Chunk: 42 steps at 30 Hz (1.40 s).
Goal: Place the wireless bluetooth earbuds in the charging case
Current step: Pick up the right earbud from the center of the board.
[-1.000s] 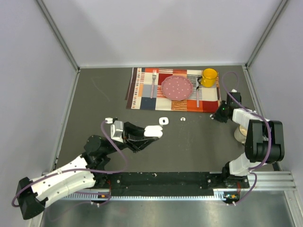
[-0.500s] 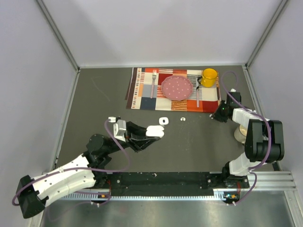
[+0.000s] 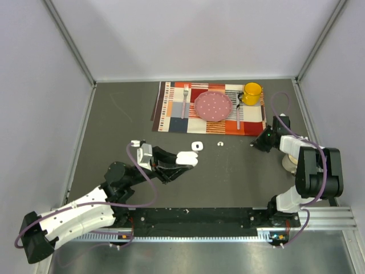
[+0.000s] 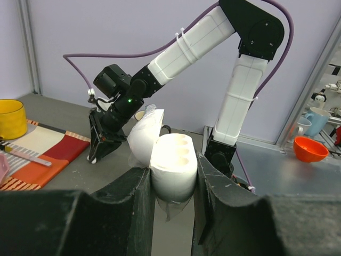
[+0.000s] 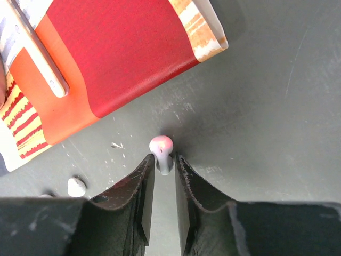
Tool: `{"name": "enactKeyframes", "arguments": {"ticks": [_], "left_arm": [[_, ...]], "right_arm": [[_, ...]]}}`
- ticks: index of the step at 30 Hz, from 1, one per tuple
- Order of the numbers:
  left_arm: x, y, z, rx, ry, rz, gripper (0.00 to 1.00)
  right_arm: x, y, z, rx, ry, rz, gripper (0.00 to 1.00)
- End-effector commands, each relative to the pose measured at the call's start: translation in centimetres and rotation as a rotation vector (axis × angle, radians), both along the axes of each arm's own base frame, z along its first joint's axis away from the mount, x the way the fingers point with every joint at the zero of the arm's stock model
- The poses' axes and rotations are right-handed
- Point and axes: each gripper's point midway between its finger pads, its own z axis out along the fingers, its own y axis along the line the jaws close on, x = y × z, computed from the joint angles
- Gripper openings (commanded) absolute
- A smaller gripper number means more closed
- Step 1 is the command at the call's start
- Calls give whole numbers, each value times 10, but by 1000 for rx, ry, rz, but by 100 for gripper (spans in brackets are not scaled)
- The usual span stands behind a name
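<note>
My left gripper (image 3: 181, 160) is shut on the white charging case (image 4: 173, 166), gripping its sides high above the table. The case lid (image 4: 144, 140) hangs open to the left and the round wells face up. In the right wrist view, my right gripper (image 5: 165, 161) is part open around the short stem of one white earbud (image 5: 161, 145), whose rounded head pokes out past the fingertips, low over the table. Another earbud (image 5: 76, 186) lies on the table to its left. From above, my right gripper (image 3: 255, 142) is near the placemat's right corner, far from the case.
A striped placemat (image 3: 169, 108) at the back holds a pink plate (image 3: 213, 105), a fork (image 3: 185, 100), a spoon (image 3: 238, 114) and a yellow mug (image 3: 252, 93). A second white case (image 3: 197, 146) and a small bud (image 3: 220, 144) lie mid-table. A white cup (image 3: 288, 162) stands by the right arm.
The left arm has carried the case slightly to the right. The right gripper has shifted a little left and nearer along the placemat's corner, not yet gripping the earbud.
</note>
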Motion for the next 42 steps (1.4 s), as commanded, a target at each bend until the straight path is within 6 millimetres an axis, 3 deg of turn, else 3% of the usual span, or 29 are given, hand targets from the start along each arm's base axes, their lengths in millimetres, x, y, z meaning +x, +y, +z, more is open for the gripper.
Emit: {"name": "enactKeyframes", "arguments": {"ticks": [1, 6, 12, 22, 38, 42], "left_arm": [[-3, 6, 23, -56, -25, 5, 0], [-3, 6, 22, -56, -22, 6, 0], [-2, 5, 20, -52, -11, 7, 0], [-2, 4, 20, -49, -11, 4, 0], [-3, 6, 18, -49, 5, 1, 0], [-3, 5, 18, -48, 6, 1, 0]], "right_arm": [[0, -8, 5, -38, -9, 2, 24], [3, -13, 3, -83, -5, 37, 31], [1, -15, 0, -104, 5, 54, 29], [-1, -13, 17, -105, -56, 72, 26], [-2, -7, 13, -73, -54, 83, 19], [-2, -7, 13, -75, -57, 80, 6]]}}
